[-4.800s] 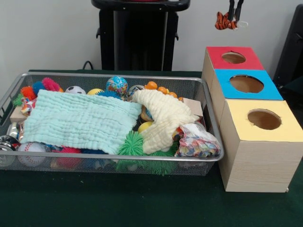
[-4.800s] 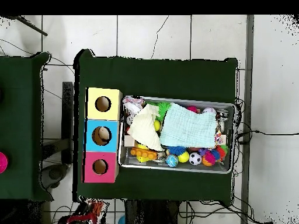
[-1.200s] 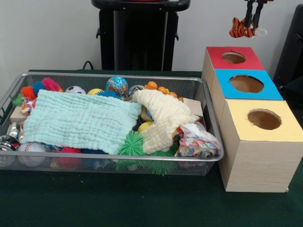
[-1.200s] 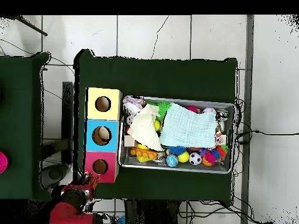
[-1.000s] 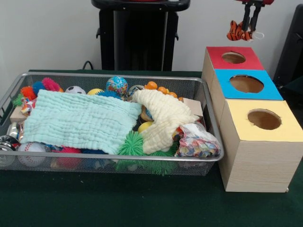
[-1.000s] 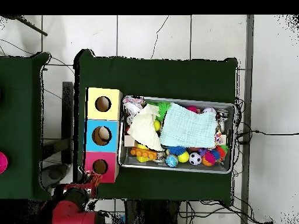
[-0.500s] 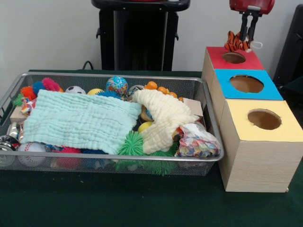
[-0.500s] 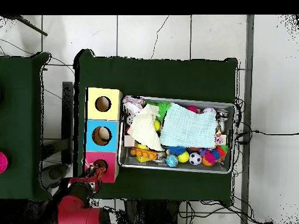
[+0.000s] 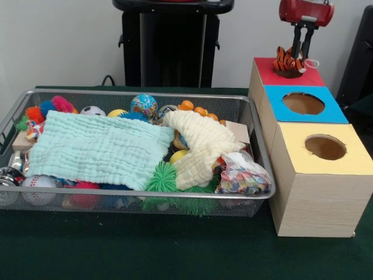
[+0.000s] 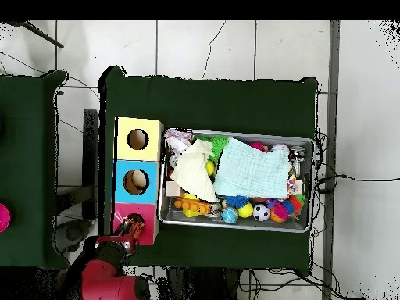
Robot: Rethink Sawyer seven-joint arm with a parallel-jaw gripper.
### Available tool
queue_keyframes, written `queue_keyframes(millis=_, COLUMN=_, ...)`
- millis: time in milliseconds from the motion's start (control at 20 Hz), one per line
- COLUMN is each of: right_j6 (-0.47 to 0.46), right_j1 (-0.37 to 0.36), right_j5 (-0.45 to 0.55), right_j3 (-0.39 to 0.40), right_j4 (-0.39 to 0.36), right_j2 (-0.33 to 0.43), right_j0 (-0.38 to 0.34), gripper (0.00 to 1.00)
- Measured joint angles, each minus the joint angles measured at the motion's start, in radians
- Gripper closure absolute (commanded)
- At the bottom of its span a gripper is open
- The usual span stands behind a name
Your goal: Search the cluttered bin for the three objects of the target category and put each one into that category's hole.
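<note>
A: Where is the claw (image 9: 299, 49) right now?

B: Over the red box (image 9: 289, 72), with its two dark fingers pinched on a small orange and black striped tiger toy (image 9: 288, 60). The toy sits right at the mouth of the red box's hole, covering it in the front view.

A: And from above?

B: The red arm (image 10: 105, 281) reaches up from the bottom edge, and the toy shows as a striped patch on the red top, at the hole.

A: What about the other boxes?

B: The blue box (image 9: 305, 104) and the yellow box (image 9: 322, 149) stand in a row with the red one, touching side by side, each with its round hole uncovered.

A: And the bin?

B: The wire mesh bin (image 9: 143, 200) stands on the green desk (image 9: 134, 248) just beside the boxes. A pale green cloth (image 9: 99, 149) lies spread over much of the clutter, and a cream cloth (image 9: 201, 144) is draped next to it. Around them lie a globe ball (image 9: 144, 104), a soccer ball (image 9: 92, 111), a baseball (image 9: 38, 189), a green spiky ball (image 9: 161, 178) and a speckled pouch (image 9: 243, 177) in the near corner by the yellow box
</note>
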Motion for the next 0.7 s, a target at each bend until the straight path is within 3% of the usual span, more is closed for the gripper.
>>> queue_keyframes(millis=700, right_j6=0.0, right_j1=0.046, right_j5=-0.077, right_j3=0.004, right_j4=0.0, right_j2=0.002, right_j0=0.003, gripper=1.0)
